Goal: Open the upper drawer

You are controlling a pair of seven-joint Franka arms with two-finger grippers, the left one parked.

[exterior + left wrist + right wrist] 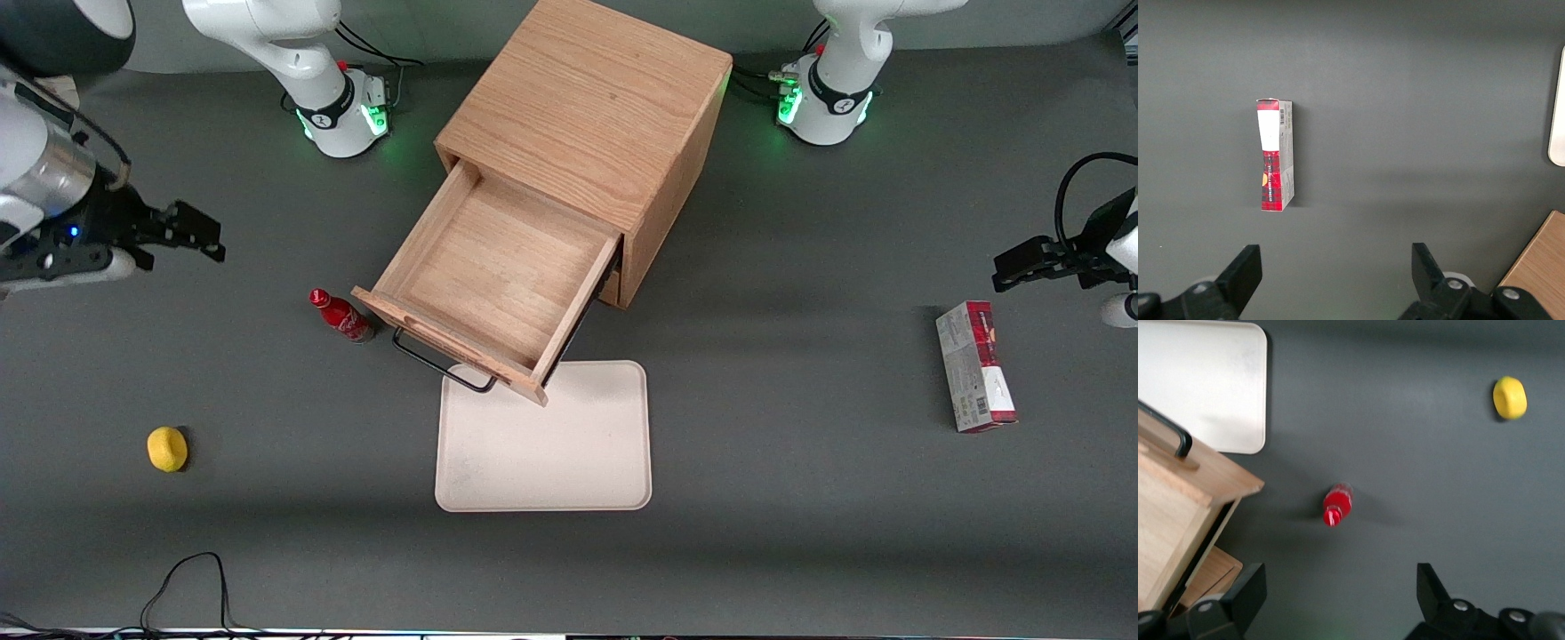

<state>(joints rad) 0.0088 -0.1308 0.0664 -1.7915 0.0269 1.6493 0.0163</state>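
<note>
**Drawer out, gripper clear**

Standing well out of the oak cabinet (587,133), the upper drawer (498,276) shows its bare wooden floor and looks close to fully open, so the task seems about done. Its front overhangs one edge of the tray (544,440), which lies flat on the table nearer the front camera. The black bar handle (440,363) runs along the drawer front and is the natural place to take hold: thin, rigid metal, standing off the wood enough for a finger to hook it. The drawer itself is a stiff, shallow box, probably light while empty, and should slide straight on its runners; a pull off-axis could bind it.

A red bottle (340,316) stands just beside the drawer's front corner, toward the working arm's end. A yellow lemon-like object (167,448) lies well apart, nearer the front camera. The gripper (197,233) hangs well away from the drawer, fingers spread wide and holding nothing.
</note>
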